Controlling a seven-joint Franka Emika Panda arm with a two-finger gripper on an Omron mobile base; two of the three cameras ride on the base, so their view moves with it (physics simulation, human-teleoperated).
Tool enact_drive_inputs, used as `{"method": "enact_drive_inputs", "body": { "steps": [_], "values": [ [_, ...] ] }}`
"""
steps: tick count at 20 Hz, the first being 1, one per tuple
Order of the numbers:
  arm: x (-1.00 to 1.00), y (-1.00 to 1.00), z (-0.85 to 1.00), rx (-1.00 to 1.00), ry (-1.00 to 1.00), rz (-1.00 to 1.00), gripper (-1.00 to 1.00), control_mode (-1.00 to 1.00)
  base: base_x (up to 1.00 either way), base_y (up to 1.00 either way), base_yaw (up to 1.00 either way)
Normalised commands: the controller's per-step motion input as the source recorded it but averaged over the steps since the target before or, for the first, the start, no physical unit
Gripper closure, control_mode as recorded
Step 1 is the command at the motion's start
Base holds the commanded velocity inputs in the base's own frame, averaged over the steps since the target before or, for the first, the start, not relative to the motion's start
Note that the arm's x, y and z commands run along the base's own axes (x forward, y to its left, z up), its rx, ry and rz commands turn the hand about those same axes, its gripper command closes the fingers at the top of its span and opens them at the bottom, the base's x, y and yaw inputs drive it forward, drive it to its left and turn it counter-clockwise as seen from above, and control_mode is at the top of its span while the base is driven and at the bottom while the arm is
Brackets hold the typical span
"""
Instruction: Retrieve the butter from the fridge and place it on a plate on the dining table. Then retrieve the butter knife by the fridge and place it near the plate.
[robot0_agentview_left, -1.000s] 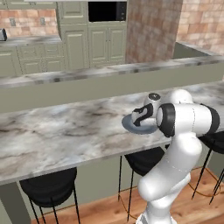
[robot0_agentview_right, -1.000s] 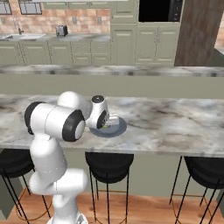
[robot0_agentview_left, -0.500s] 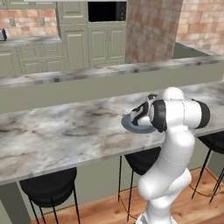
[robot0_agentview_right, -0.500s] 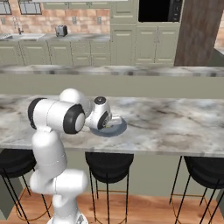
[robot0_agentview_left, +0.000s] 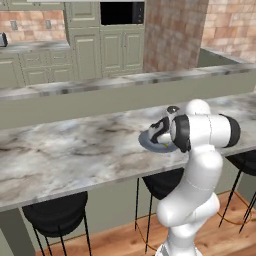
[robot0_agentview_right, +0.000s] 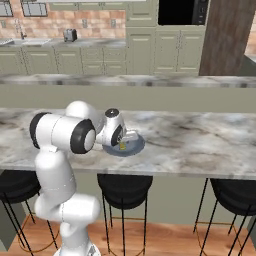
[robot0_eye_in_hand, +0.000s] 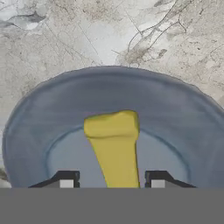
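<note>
Seemingly unlabelled, butter (robot0_eye_in_hand: 114, 148) lies on plate (robot0_eye_in_hand: 52, 113), end effector (robot0_eye_in_hand: 112, 179) astride.

My arm (robot0_agentview_left: 195, 165) is glossy white, built of rounded, tube-like segments. Dark, near-black rings mark my joints, with a broad black band at the elbow. My gripper (robot0_eye_in_hand: 111, 180) ends in two small dark fingertips with pale grey pads.

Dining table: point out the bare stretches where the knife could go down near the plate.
The dining table lies bare to the plate's left in the left base view, and bare again toward the far stools in the right base view. It is crowded over the plate, where the hand hangs above the butter.
</note>
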Motion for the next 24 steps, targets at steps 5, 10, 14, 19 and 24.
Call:
{"method": "enact_drive_inputs", "body": {
  "steps": [5, 10, 14, 19, 24],
  "values": [
    [-0.01, 0.05, 0.8, -0.01, -0.01, 0.0, -1.0, -1.0, 0.0, 0.0, 0.0],
    [-0.44, 0.11, 0.93, -0.01, 0.0, 0.0, -1.0, -1.0, 0.0, 0.0, 0.0],
    [-0.61, 0.36, 1.0, 0.0, 0.14, 0.0, -1.0, -1.0, 0.0, 0.0, 0.0],
    [-0.66, 0.25, 1.0, 0.0, 0.09, 0.0, -1.0, -1.0, 0.0, 0.0, 0.0],
    [-0.95, 0.15, 0.71, 0.0, 0.01, 0.0, -1.0, -1.0, 0.0, 0.0, 0.0]
  ]
}}
